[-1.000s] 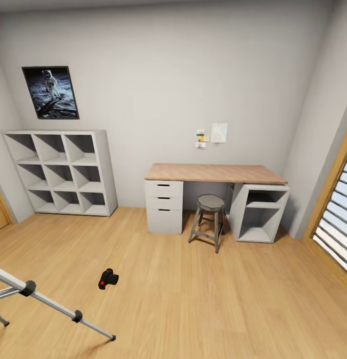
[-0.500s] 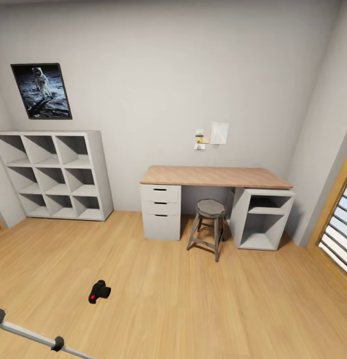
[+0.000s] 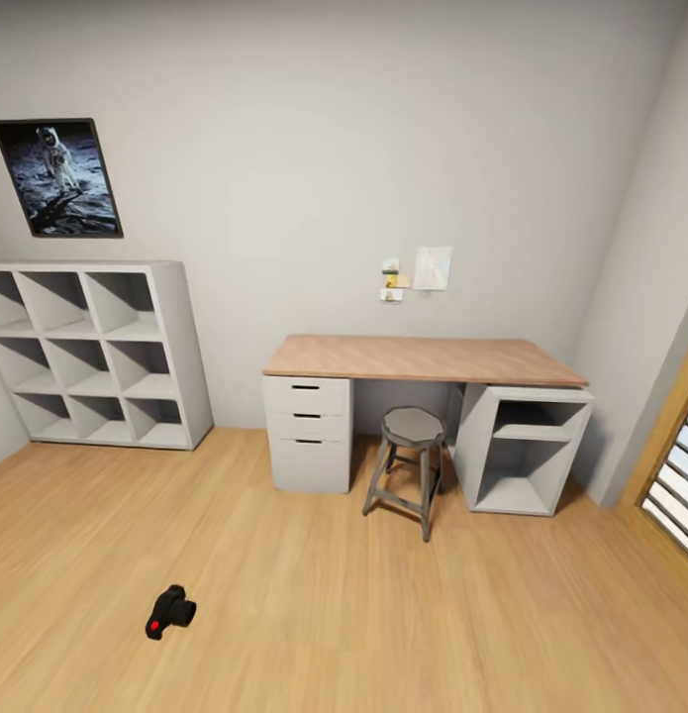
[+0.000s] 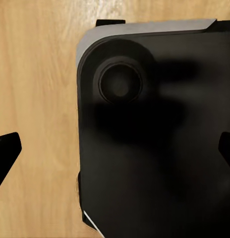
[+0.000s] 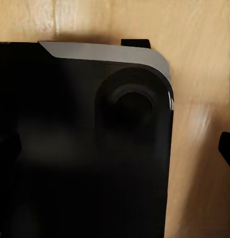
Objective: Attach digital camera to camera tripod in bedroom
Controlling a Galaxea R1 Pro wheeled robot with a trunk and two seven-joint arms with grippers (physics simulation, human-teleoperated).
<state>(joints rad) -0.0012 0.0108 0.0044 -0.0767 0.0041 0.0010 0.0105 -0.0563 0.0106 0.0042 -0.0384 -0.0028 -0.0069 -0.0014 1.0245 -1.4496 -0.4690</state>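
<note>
Digital camera (image 3: 169, 612) lies on its side on the wood floor (image 3: 383, 614), near left, well apart from the worktop (image 3: 423, 358) and stool (image 3: 411, 465). Likely light, rigid, smooth-cased; best gripped across the boxy body, not the lens. Left claw (image 4: 115, 148) fingertips sit wide apart, pinching nothing; right claw: cannot tell.

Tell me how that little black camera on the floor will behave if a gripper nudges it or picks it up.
The digital camera looks rigid and boxy, so it should hold its shape under a grip. It lies on smooth wood floor, so a nudge would probably slide it. Its lens barrel juts sideways, so it might pivot rather than roll away.
</note>
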